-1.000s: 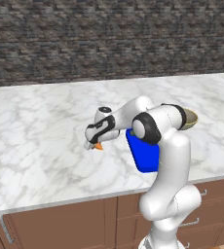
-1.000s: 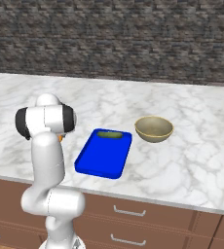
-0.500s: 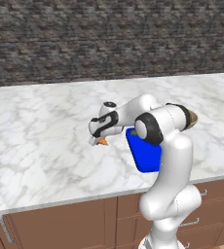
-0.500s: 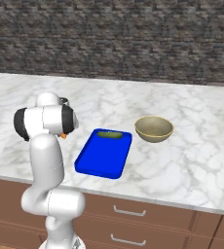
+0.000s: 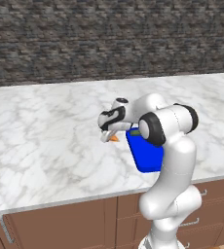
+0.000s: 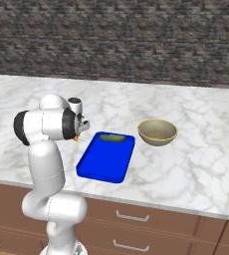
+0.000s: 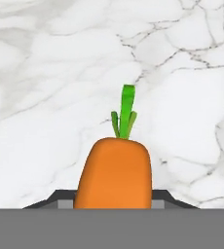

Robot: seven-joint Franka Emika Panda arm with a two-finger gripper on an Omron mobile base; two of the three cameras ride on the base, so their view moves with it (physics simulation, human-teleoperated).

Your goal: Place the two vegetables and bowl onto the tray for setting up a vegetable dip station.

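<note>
Claw clenched on the orange carrot, now carried closer to the blue tray at its three o'clock. Cucumber already lies there; the bowl waits beyond, on the counter.

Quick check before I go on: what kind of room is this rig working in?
Most likely a rendered kitchen: a long marble counter backed by a dark stone wall, with wooden drawers underneath. A tan bowl and blue tray sit on top.
</note>
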